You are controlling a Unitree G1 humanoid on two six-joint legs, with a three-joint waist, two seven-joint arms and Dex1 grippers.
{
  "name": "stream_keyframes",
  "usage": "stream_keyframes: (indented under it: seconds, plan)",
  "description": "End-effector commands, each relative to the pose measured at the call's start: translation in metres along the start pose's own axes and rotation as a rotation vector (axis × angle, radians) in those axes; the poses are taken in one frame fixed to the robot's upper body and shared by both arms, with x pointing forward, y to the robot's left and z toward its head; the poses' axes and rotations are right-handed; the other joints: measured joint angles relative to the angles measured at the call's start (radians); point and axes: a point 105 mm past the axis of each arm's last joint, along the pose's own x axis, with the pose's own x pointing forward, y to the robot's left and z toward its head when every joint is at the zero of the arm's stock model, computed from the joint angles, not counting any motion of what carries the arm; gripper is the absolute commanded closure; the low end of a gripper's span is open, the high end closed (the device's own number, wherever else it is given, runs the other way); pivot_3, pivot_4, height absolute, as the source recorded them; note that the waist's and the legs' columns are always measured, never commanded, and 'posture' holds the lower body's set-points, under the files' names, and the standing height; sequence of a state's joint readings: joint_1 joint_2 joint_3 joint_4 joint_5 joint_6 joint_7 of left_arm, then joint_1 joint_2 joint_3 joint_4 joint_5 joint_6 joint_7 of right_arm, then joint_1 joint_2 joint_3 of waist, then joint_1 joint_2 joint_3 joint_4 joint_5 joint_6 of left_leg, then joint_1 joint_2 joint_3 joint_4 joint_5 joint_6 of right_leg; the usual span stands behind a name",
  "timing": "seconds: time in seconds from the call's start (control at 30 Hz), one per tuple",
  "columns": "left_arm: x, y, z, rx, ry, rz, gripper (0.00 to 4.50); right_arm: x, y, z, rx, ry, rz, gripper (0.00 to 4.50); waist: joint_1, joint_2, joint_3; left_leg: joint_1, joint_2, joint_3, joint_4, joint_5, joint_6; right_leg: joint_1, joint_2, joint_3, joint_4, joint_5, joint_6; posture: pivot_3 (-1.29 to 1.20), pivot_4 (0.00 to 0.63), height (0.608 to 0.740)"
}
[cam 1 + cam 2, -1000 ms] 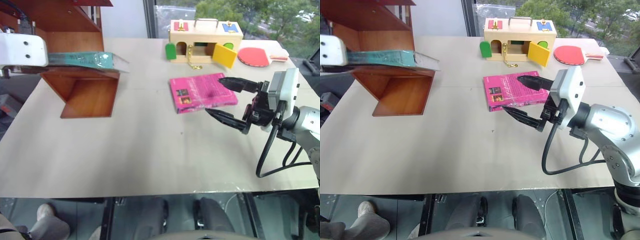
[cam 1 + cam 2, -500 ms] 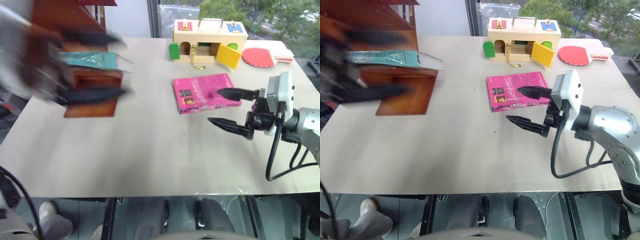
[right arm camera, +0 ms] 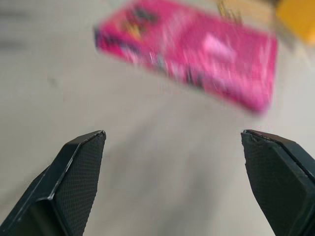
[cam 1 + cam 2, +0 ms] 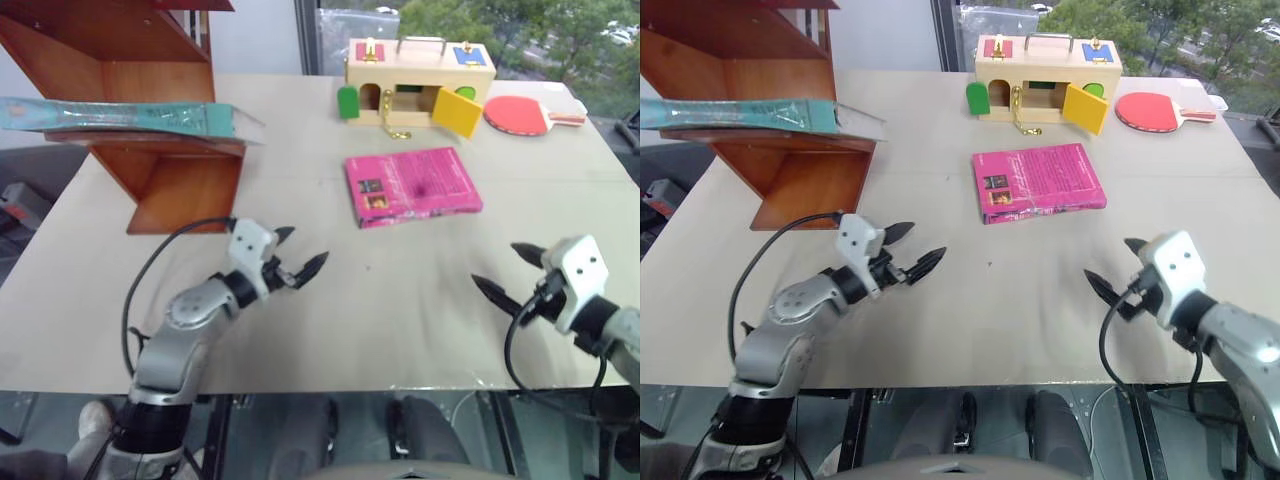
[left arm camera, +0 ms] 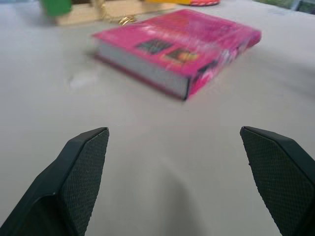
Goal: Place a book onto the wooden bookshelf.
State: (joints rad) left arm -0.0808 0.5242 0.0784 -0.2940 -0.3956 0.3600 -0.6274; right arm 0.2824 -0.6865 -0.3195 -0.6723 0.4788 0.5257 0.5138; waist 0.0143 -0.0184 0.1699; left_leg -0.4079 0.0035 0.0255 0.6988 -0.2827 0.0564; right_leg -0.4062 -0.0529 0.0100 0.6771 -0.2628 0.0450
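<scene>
Left claw (image 4: 297,254) now down off wooden bookshelf (image 4: 150,70), low over counter (image 4: 400,300), fingers spread wide, empty. Right claw (image 4: 508,272) dropped too, wide open, empty, near counter's front right. Book (image 4: 110,116) lies flat on shelf board, one end overhanging, well apart from both claws, up and behind left claw. Pink book (image 4: 412,185) on counter between claws, farther back.

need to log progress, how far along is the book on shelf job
Done, by the look of it: the teal book lies flat on a board of the wooden bookshelf, one end jutting past its edge. Nothing is in hand: the left end effector and the right end effector are both open and empty, low over the table. The pink book lies on the table. Nothing seems left.
</scene>
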Motion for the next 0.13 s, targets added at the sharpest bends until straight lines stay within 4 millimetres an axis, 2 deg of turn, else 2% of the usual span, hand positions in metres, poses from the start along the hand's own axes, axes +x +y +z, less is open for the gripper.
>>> stream_keyframes:
  seconds: [0.03, 0.13]
  plan:
    - [-0.0223, 0.0165, 0.007, 0.063, -0.012, 0.0, 0.0, -0.0213, -0.0089, 0.0109, -0.072, -0.046, -0.074, 0.0, -0.001, 0.0, 0.0, 0.001, 0.0, 0.0, 0.0, 0.0, 0.001, 0.001, 0.0, 0.0, 0.0, 0.0, 0.0, 0.0, 0.15, 0.74]
    - [-0.0309, 0.0264, 0.0023, 0.103, 0.038, -0.002, 0.0, -0.0295, -0.0112, 0.0042, -0.059, -0.035, -0.092, 0.0, -0.001, 0.001, 0.0, 0.006, 0.0, 0.0, 0.0, -0.002, 0.004, 0.005, -0.001, 0.0, 0.0, 0.0, 0.0, 0.0, 0.15, 0.74]
